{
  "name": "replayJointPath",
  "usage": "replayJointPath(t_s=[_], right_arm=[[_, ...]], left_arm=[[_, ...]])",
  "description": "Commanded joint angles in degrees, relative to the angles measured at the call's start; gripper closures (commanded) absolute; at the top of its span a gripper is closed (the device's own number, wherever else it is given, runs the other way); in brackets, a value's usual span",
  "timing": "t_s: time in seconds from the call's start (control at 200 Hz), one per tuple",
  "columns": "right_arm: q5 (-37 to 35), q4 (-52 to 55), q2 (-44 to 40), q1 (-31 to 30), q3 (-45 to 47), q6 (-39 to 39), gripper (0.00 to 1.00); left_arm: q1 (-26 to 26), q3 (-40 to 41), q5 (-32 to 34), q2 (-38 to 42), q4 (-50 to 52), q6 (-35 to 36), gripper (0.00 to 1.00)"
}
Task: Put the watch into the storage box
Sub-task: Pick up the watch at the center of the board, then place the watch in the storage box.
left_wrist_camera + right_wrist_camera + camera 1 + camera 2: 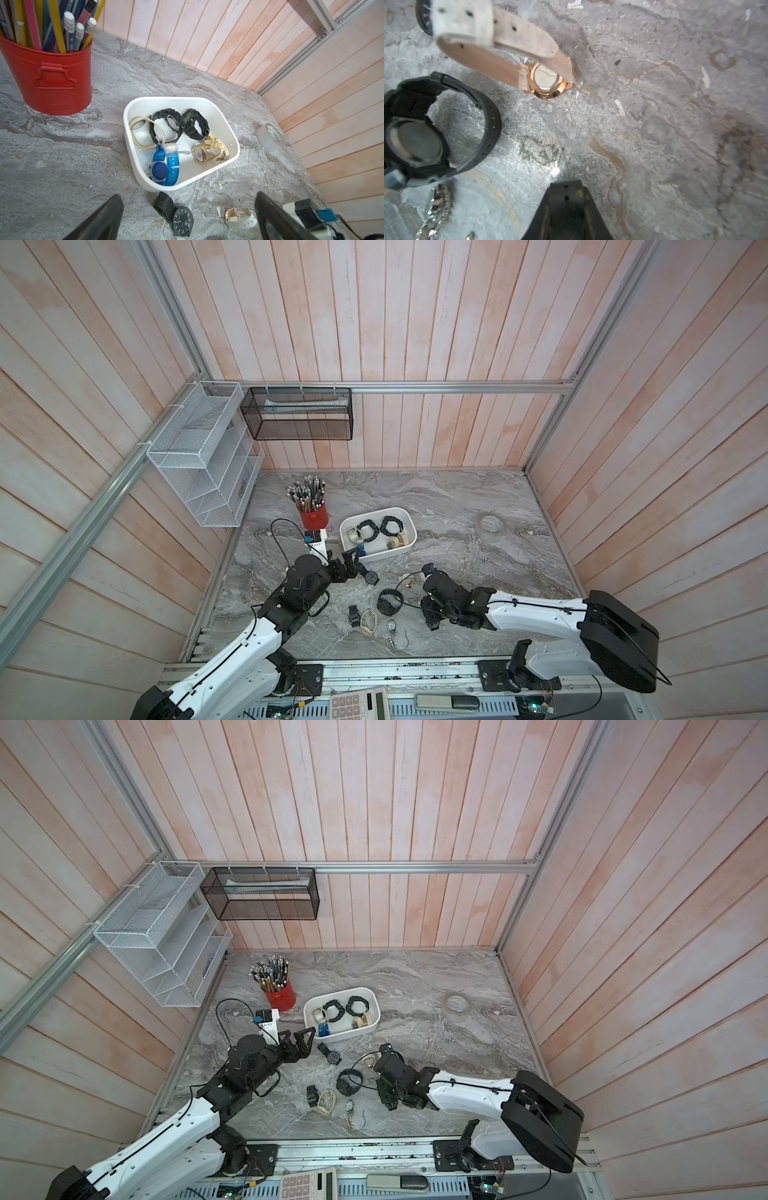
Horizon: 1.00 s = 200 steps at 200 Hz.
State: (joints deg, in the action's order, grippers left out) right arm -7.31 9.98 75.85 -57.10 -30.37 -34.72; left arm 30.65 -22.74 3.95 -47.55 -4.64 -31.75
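The rose-gold watch (pixel 546 83) lies on the marble table (pixel 654 124), just beyond the right gripper (pixel 566 187) and apart from the white storage box (pixel 172 99), on its near side. I'd judge it light, the round metal case stiff and slick, any glass easily scratched, the buckled strap soft and liable to flop; the looped strap close by the case looks the surest hold, since the smooth rim would likely slide from the pads; the case gleams coppery round a pale disc, the strap white outside, tan within; the right gripper's dark fingers sit close, though whether fully together or pinching something I cannot tell; the left gripper (pixel 188 197) gapes wide over a black-dialled watch (pixel 182 221) beside the box.
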Motion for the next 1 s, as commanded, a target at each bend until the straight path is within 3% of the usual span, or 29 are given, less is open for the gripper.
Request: replayJointPath(t_s=[0.0,0.28,0.565,0.995], right_arm=[[-4.59,4.15,-0.81,-0.38,-2.97,0.84,0.79],[-11.66,9.99,-3.77,0.64,-11.23,4.95,0.8],[-12.03,9.71,-4.16,5.2,-20.92,13.78,0.8],[-5.51,-1.85,9.86,13.75,-35.28,22.96,0.8]], left_arm=[[-0.32,0.79,1.23,0.48,0.6,0.36,0.0],[-0.3,0.9,1.33,0.51,0.82,0.25,0.0],[-0.26,1.46,1.92,1.89,2.31,-0.5,0.0],[-0.33,3.12,1.06,4.25,4.36,-2.44,0.0]])
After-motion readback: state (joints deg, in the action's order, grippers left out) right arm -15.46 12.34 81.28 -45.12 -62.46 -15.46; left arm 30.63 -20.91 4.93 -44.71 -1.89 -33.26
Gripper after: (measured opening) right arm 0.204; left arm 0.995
